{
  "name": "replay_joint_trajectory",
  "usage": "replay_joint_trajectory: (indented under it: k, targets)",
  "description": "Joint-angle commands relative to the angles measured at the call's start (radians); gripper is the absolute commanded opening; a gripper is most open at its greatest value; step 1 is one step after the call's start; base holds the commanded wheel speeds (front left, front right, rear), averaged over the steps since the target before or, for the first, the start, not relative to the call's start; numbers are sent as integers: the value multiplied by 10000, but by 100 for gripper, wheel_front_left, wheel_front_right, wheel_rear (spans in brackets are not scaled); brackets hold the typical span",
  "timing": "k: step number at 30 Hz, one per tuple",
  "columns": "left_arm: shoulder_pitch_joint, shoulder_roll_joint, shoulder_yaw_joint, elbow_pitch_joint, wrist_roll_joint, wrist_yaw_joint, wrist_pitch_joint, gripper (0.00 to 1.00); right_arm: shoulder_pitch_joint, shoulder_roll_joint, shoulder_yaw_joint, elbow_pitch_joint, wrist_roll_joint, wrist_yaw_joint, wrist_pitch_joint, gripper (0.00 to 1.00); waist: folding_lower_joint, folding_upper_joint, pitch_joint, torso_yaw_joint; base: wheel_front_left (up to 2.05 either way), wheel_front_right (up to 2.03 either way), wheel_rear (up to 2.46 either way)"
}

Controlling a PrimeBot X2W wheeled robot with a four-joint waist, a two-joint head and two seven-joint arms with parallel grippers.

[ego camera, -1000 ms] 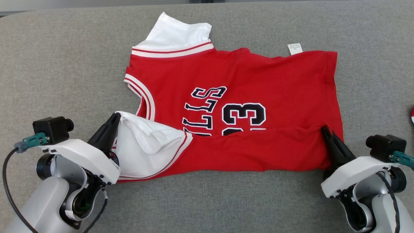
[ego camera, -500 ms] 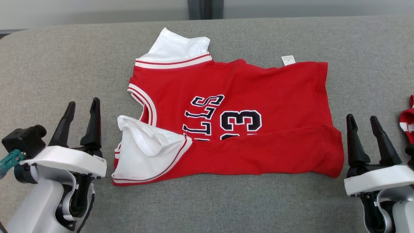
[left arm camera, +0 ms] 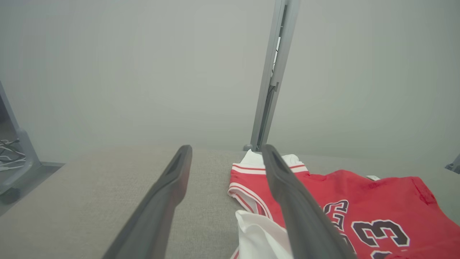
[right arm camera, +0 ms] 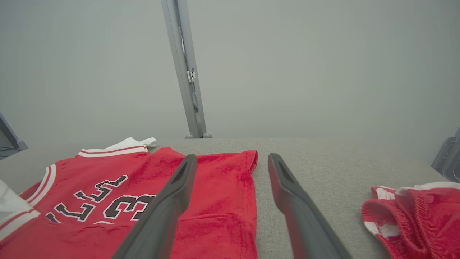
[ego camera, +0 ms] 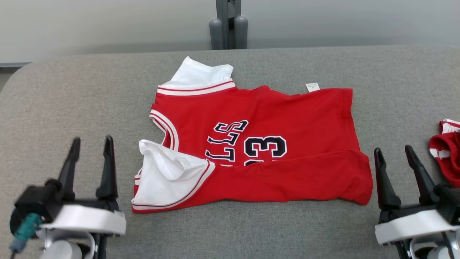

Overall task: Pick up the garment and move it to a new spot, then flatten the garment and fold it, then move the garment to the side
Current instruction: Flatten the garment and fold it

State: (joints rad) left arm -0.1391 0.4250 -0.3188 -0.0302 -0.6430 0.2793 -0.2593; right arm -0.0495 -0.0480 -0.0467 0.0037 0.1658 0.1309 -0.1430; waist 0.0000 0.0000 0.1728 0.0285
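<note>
Both my grippers are open and hold nothing. My left gripper [ego camera: 92, 139] hangs over the near left part of the grey tabletop [ego camera: 72, 100]. Its fingers are spread and point away from me, just beside the red jersey [ego camera: 258, 144] without touching it. My right gripper [ego camera: 392, 149] stands the same way at the near right, fingers wide apart, just off the jersey's near right corner and clear of the cloth.

The jersey lies in the middle of the tabletop, running left to right, with its neck end toward my left and its hem toward my right. Its near long edge is folded up over the front, and the fold covers the lower part of the dark lettering and number. At the jersey's near left corner a white sleeve [ego camera: 169, 176] with red trim lies on top, a little rumpled. The other white sleeve [ego camera: 201, 73] sticks out at the far left corner. A small white label [ego camera: 312, 87] pokes out along the far edge.

A second red and white garment [ego camera: 447, 158] lies bunched at the right edge of the tabletop, apart from the jersey. A grey post [ego camera: 228, 25] stands behind the far edge.
</note>
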Motion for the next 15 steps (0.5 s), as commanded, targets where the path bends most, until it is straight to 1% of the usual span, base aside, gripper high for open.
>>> replay_joint_trajectory:
  k: [1, 5, 9, 15]
  targets:
    - [470, -82, -38, -10, 283, 131, -38, 100, 298, -52, 7, -6, -202, -4, -11, 100, 0, 0, -204, 78, 0, 0, 0]
    - [963, -271, -179, 35, 573, 206, -38, 100, 799, -54, -42, 84, -234, -4, 27, 100, 0, 0, -505, 146, 0, 0, 0]
    - [1276, -372, -286, 158, 608, 221, -39, 100, 1090, -52, -36, 105, -191, -4, 60, 100, 0, 0, -693, 147, 0, 0, 0]
    - [1369, -250, -422, 398, 661, 212, 124, 100, 1187, -52, -7, 99, -86, -4, 122, 100, 0, 0, -795, 95, 0, 0, 0]
